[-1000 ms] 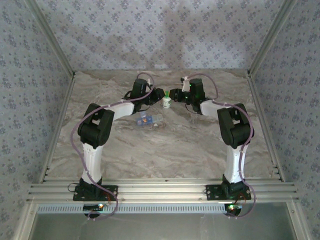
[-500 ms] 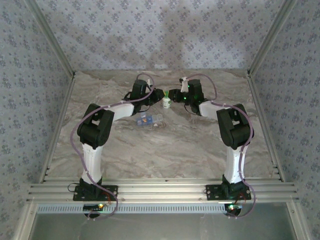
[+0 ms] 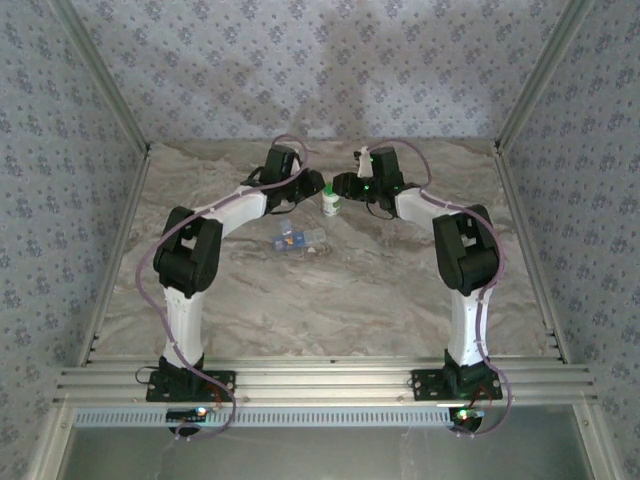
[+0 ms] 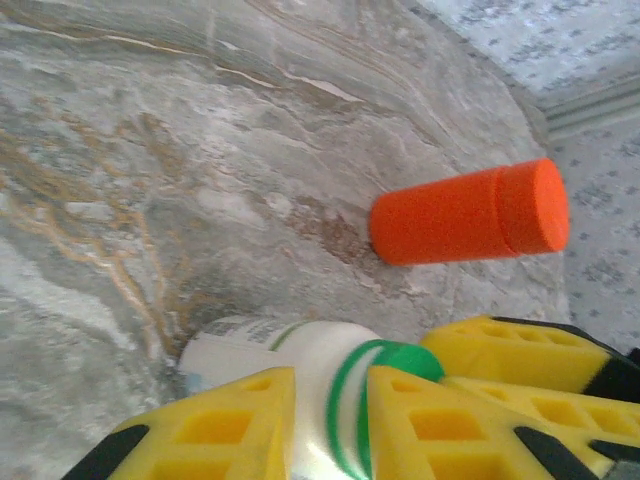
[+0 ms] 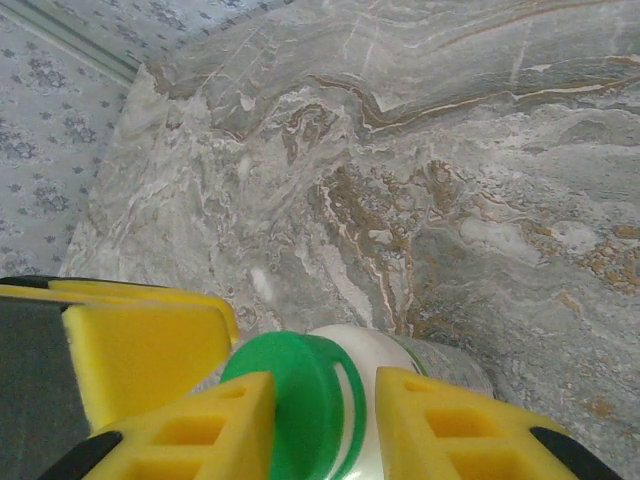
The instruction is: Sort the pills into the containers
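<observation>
The left end effector point(image 4: 330, 400) is clamped on the white bottle point(image 4: 310, 345), below its green cap point(image 5: 290, 385). The right end effector point(image 5: 315, 400) straddles that cap; I cannot tell whether it grips. The pill box point(image 3: 300, 238) lies on the counter point(image 3: 350, 290), near both end effectors on their base side and touching neither. An orange bottle point(image 4: 465, 212) lies beyond the left end effector.

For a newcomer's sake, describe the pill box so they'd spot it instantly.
On the marbled table, look just nearer the bases than where the two arms meet. The translucent blue and clear plastic pill box lies there, flat and rectangular, unlike the round white bottle with green cap behind it.
</observation>
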You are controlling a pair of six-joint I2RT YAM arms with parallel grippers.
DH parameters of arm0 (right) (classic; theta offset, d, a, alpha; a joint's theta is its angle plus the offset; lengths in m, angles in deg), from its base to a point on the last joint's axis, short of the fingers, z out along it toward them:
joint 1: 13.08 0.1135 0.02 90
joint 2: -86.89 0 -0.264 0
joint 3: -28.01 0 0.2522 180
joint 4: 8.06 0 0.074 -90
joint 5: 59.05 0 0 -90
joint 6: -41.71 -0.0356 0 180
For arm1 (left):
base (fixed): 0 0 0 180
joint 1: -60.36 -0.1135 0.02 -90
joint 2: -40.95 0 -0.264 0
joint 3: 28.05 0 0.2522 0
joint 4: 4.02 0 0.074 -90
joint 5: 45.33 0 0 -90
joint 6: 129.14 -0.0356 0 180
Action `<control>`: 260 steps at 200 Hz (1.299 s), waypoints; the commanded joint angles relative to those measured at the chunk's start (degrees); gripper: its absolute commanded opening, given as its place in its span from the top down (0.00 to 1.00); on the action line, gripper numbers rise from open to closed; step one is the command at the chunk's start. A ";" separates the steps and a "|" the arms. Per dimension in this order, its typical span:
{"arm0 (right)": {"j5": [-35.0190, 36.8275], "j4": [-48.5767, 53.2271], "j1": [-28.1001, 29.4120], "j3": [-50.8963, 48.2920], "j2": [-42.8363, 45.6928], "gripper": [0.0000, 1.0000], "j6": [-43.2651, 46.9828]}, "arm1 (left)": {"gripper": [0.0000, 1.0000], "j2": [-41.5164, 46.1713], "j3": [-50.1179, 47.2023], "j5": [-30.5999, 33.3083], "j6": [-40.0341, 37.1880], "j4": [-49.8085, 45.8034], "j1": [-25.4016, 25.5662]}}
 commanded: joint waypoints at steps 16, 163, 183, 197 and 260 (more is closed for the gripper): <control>0.64 7.85 -0.60 4.53 -0.94 0.65 0.39 | 0.73 1.34 2.10 2.87 -2.31 -6.42 -0.54; 16.17 22.60 10.97 -0.81 13.95 0.58 19.42 | 0.62 24.21 -23.42 3.00 -8.85 -8.91 -11.45; 17.99 21.83 13.16 -1.17 12.27 0.63 20.25 | 0.63 24.30 -28.32 1.57 -6.92 -5.36 -14.45; 19.51 22.24 14.35 -0.21 10.20 0.67 21.46 | 0.63 24.27 -30.24 1.50 -5.92 -3.83 -15.49; 25.45 24.12 17.16 3.40 1.94 0.85 24.25 | 0.64 18.94 -28.34 -1.23 -5.36 -2.74 -15.80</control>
